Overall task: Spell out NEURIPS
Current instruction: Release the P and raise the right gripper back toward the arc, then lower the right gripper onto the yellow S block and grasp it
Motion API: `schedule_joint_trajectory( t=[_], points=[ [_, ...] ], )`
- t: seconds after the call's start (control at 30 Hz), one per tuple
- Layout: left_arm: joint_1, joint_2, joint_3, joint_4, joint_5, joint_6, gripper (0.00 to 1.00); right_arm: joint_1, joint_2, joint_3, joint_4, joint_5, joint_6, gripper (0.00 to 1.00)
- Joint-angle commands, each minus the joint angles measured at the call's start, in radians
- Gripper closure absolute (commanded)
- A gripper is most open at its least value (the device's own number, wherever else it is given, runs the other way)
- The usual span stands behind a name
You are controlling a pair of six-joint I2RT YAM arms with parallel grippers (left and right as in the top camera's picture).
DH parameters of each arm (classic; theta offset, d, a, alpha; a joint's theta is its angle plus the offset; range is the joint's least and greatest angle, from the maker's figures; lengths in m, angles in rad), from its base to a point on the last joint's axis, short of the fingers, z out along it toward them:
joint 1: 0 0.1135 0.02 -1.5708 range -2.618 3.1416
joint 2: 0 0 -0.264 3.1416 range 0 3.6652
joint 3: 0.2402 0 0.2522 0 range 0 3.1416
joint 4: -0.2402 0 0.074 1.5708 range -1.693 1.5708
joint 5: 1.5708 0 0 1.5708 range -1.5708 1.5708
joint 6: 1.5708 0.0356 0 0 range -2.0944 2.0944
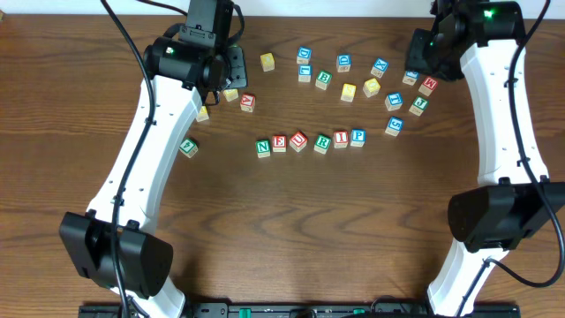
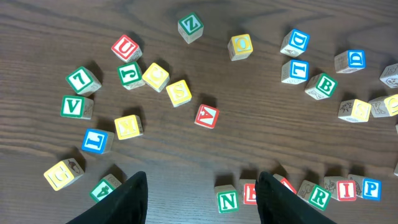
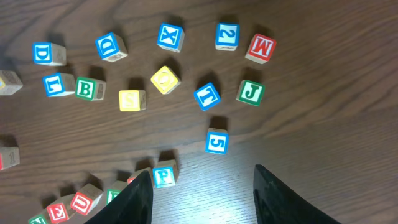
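Six cubes stand in a row mid-table: green N point(image 1: 263, 147), red E point(image 1: 279, 144), red U point(image 1: 298, 141), green R point(image 1: 322, 142), red I point(image 1: 341, 139), blue P point(image 1: 357, 137). To the row's upper left a yellow S cube point(image 2: 179, 92) lies loose. My left gripper point(image 2: 202, 202) hangs open and empty high over the table's back left point(image 1: 234, 66). Its view shows N point(image 2: 227, 200) far below between the fingers. The right gripper point(image 3: 205, 196) is open and empty too, at the back right point(image 1: 421, 55), with P point(image 3: 164, 175) far below it.
Loose letter cubes are scattered behind the row: red A point(image 2: 206, 116), yellow O point(image 2: 240, 46), green Z point(image 2: 190, 26), blue 5 point(image 3: 216, 142), green J point(image 3: 250, 93), red M point(image 3: 260, 48), blue X point(image 3: 170, 37). A green cube point(image 1: 188, 147) sits alone at the left.
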Motion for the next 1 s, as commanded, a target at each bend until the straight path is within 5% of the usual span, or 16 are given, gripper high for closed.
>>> schedule_joint_trajectory(
  t=[0.0, 0.97],
  points=[
    [0.004, -0.004, -0.005, -0.002, -0.013, 0.017, 0.45, -0.019, -0.025, 0.019, -0.007, 0.009, -0.008, 0.53],
    [0.005, -0.004, -0.005, -0.006, -0.012, 0.017, 0.45, -0.043, -0.025, 0.018, -0.003, 0.027, -0.003, 0.27]
  ],
)
